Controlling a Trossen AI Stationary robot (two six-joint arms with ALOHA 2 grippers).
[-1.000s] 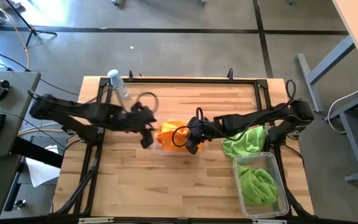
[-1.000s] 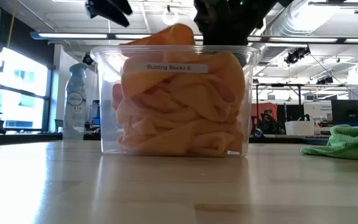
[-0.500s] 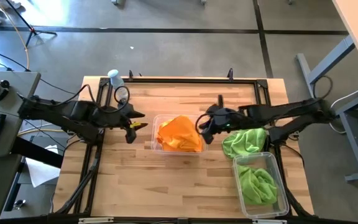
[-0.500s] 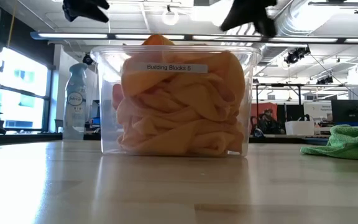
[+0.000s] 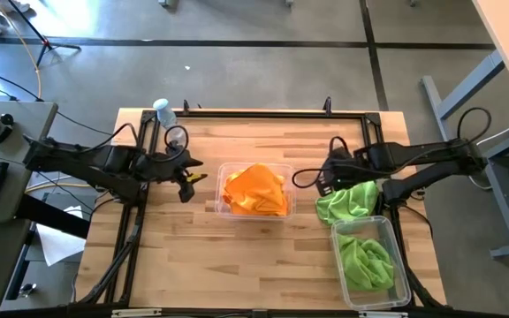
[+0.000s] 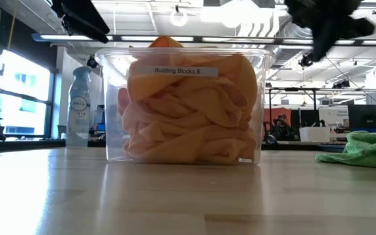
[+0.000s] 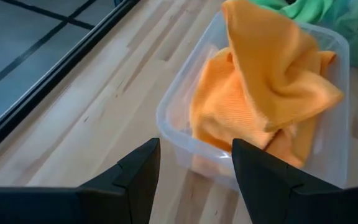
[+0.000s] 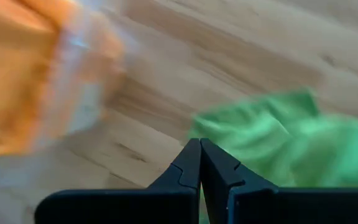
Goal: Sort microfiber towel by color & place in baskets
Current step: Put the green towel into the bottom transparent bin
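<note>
A clear basket (image 5: 222, 205) at the table's middle holds a heap of orange microfiber towels (image 5: 256, 189), which rises above its rim (image 6: 175, 52). A second clear basket (image 5: 402, 265) at the near right holds green towels (image 5: 364, 263). One loose green towel (image 5: 347, 201) lies crumpled on the table between the two baskets. My left gripper (image 5: 194, 171) hangs open to the left of the orange basket, above the table, its fingers apart in the left wrist view (image 7: 194, 168). My right gripper (image 5: 323, 181) is shut and holds nothing (image 8: 201, 155). It hangs over the table by the loose green towel's left edge (image 8: 272, 134).
A clear bottle (image 5: 164, 113) stands at the far left of the table. A black frame (image 5: 254, 111) runs along the table's far edge and sides. Bare wood lies in front of the orange basket (image 5: 237, 256).
Both grippers have drawn back from the orange basket. My left gripper has gone toward the table's left edge and stays open. My right gripper has risen, gone toward the right edge to the loose green towel, rolled, and tipped to point more steeply down, staying shut.
</note>
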